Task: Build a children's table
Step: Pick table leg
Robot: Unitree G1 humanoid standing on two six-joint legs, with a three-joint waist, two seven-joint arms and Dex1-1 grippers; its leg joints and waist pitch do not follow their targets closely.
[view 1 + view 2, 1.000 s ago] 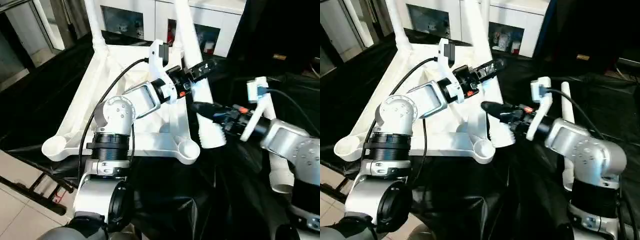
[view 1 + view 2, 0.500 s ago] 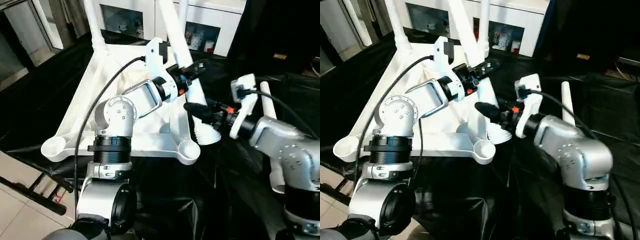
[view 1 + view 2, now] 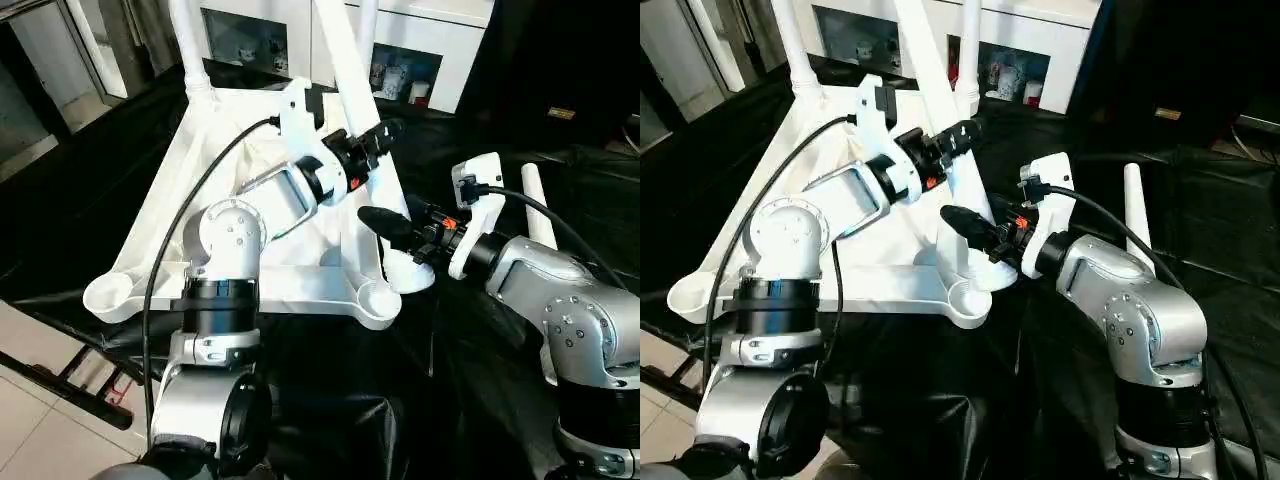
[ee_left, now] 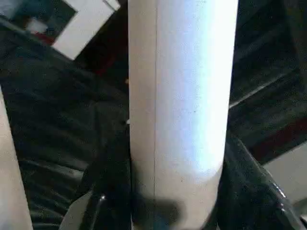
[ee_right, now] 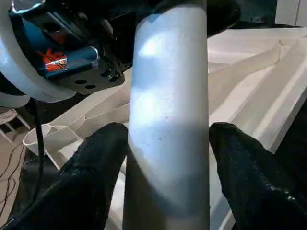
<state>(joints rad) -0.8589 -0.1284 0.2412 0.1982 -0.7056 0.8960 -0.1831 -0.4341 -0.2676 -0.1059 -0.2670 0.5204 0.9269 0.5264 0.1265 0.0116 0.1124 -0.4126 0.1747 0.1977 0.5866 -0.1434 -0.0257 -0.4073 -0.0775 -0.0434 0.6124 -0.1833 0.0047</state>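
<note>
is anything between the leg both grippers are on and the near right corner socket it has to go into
Nothing visible blocks it. The leg has its wide threaded end beside the empty near right corner socket, just off the tabletop rim. The left gripper and right gripper flank the leg higher up.

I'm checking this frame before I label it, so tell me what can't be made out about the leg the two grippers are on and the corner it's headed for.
- Leg: its upper end is cut off by the top edge in both eye views.
- Its flared foot: the right gripper covers part of it, so contact with the tabletop is unclear.
- Near corner socket: its inside is too small to read.
- Left gripper: the leg hides the fingers' inner faces in the left wrist view.
</note>
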